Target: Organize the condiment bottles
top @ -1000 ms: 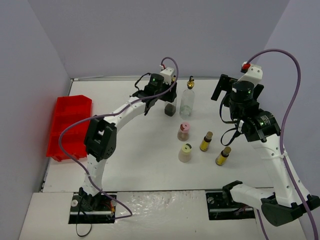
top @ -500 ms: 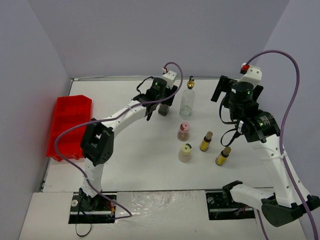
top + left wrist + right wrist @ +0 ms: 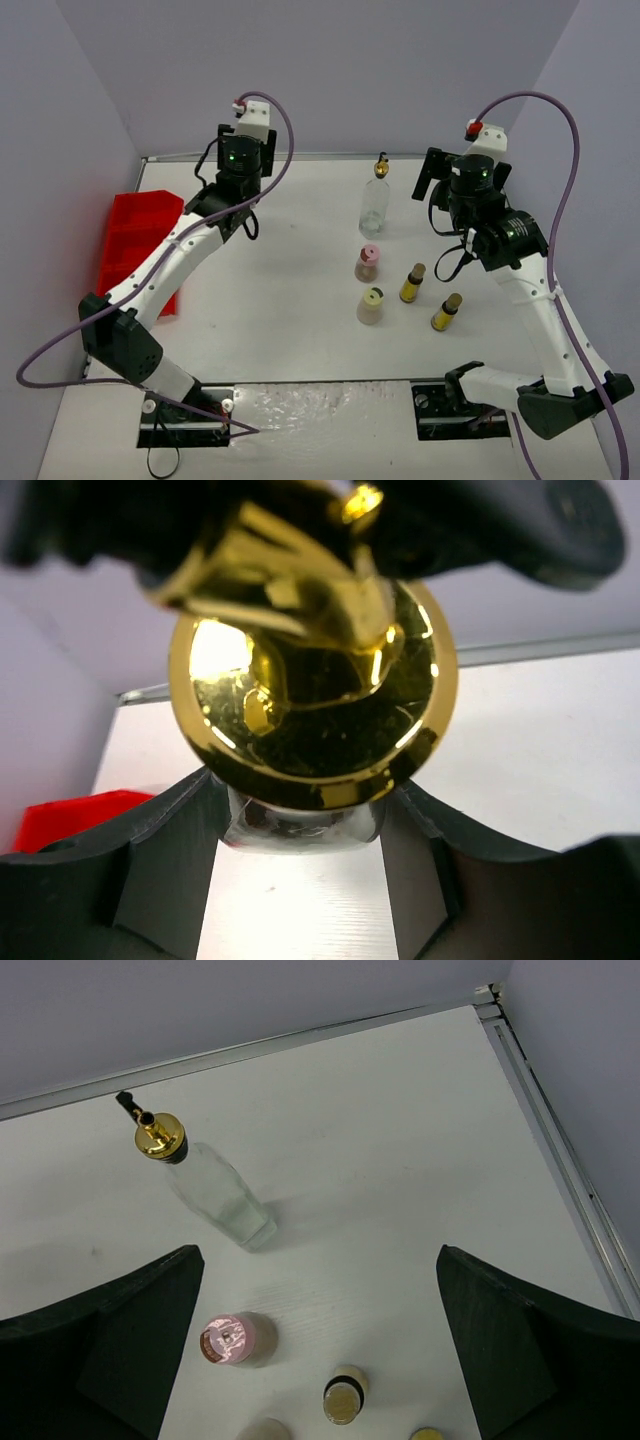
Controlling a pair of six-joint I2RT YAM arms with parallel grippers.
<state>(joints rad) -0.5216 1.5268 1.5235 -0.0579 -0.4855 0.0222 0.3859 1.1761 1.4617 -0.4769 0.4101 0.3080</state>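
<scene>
Left gripper [image 3: 300, 830] swung left, clamping gold-capped bottle [image 3: 312, 695].

Table [image 3: 300, 335]: 5 bottles upright and apart. A clear bottle with gold spout [image 3: 375, 200] stands at the rear, with the pink-capped bottle [image 3: 367, 263] and yellow-capped bottle [image 3: 371, 306] in line nearer the bases. A slim brown-capped yellow bottle [image 3: 412, 284] and a second brown-capped bottle [image 3: 446, 312] stand to their right. Red bin [image 3: 130, 235] lies at the left edge — the left arm [image 3: 185, 250] crosses its right side, wrist raised at rear left; the right arm [image 3: 540, 300] is raised at rear right.
</scene>
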